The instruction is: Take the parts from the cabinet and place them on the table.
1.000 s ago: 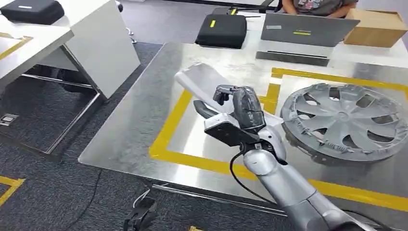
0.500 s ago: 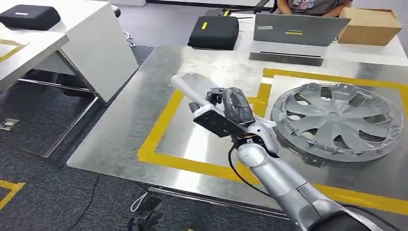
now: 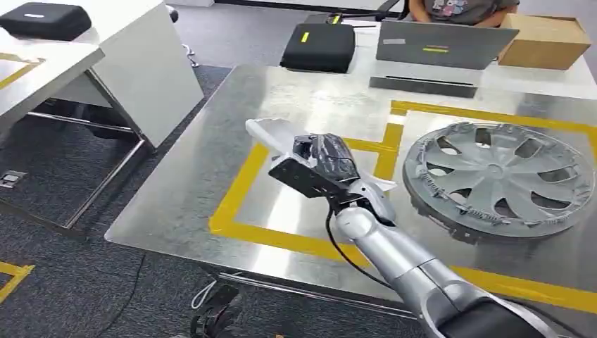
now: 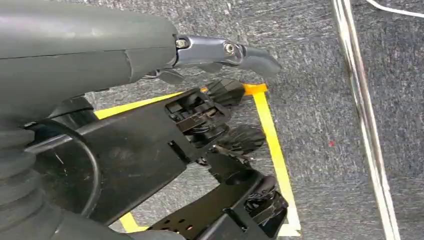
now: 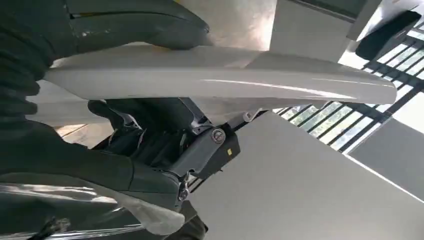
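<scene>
Head view shows my right hand (image 3: pixel 325 160) gripping the pale trim part (image 3: pixel 271 134), now lower and nearer the counter (image 3: pixel 211 176) than a second ago; set-down looks close; my left hand (image 4: pixel 220 115) hangs empty, fingers apart

A grey hubcap (image 3: pixel 501 179) lies inside yellow tape (image 3: pixel 239 189) lines. Beyond it stand an open laptop (image 3: pixel 440 44), a black case (image 3: pixel 322 47) and a cardboard box (image 3: pixel 545 41); a seated person (image 3: pixel 464 9) is behind.
</scene>
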